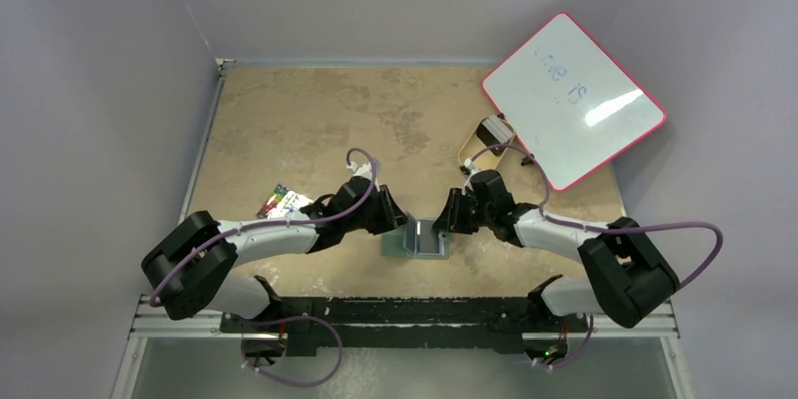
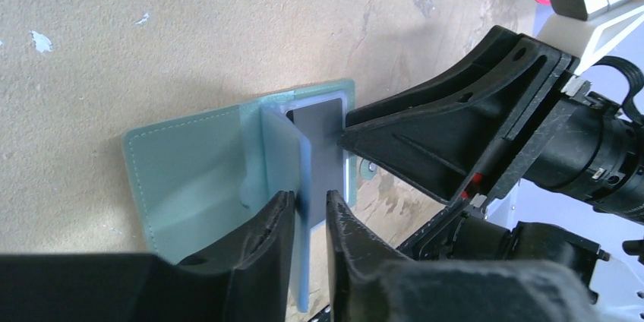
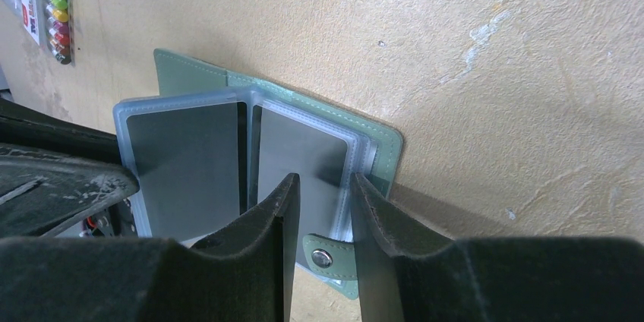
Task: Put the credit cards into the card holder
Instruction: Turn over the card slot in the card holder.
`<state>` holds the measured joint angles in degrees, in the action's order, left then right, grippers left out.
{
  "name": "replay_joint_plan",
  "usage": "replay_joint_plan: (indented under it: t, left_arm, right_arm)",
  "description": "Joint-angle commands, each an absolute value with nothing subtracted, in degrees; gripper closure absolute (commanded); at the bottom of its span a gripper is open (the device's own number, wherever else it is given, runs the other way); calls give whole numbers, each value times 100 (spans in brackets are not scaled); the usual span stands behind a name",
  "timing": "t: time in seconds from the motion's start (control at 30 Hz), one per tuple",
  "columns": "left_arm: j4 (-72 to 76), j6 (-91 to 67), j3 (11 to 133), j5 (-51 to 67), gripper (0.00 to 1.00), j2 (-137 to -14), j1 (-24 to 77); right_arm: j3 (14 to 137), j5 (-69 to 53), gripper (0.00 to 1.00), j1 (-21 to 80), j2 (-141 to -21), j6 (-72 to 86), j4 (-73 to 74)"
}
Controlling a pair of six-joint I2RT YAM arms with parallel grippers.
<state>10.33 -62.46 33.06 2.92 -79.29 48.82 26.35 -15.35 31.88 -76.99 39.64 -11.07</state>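
left hand: jaws set narrow around a clear page that stands upright out of the wallet. a gap still shows between it and the right-hand pad, so i read it as not yet pinched.
right hand: jaws part open, astride the snap tab at the wallet's right edge. i see nothing clamped.
wallet: lies open and flat on the table, just ahead of the arm bases, between my two hands.
cards: two dark ones already sit in clear pockets, one on each side of the fold. i see no loose card.
handling: i judge the wallet light and floppy, so it will slide unless pinned. the pages look thin, slick and easily creased, so i'd hold one by its free outer edge. a card is stiff, thin and slippery, so i'd take it by a short end and feed it into the pocket mouth.
left wrist only: the page edge-on between the pads, and a right fingertip touching the page stack.
right wrist only: both pocket faces and the metal stud on the tab.
top: a colourful strip left of the wallet, also in the right wrist view. farther off to the right, a tan tray and a whiteboard.
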Motion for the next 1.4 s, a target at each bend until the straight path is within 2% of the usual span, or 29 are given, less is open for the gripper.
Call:
replay_joint_plan:
  t: [0.0, 0.5, 0.63, 0.83, 0.97, 1.3, 1.37]
  left_arm:
    - [1448, -6321, 3244, 375, 83, -7935, 4887]
    - [1799, -6352, 3105, 420, 85, -7860, 4882]
    - [1866, -6344, 3090, 420, 82, -7841, 4882]
    - [1969, -6344, 3083, 462, 88, -7919, 4882]
    - [2047, -6341, 3050, 458, 84, -7914, 4886]
    - [2202, -6376, 3020, 513, 100, -8113, 4886]
    - [2248, -6387, 2971, 505, 100, -8104, 4887]
  right_arm:
    - [2776, -1365, 67, 3220, -7665, 3856, -1012]
    - [2751, -1371, 67, 3223, -7631, 3851, -1019]
    - [2735, -1380, 66, 3217, -7656, 3850, -1042]
    - [2753, -1389, 66, 3222, -7684, 3836, -1064]
    - [2782, -1397, 66, 3217, -7723, 3812, -1062]
    - [2879, -1325, 67, 3217, -7495, 3793, -806]
    - [2828, -1331, 66, 3217, -7444, 3826, -826]
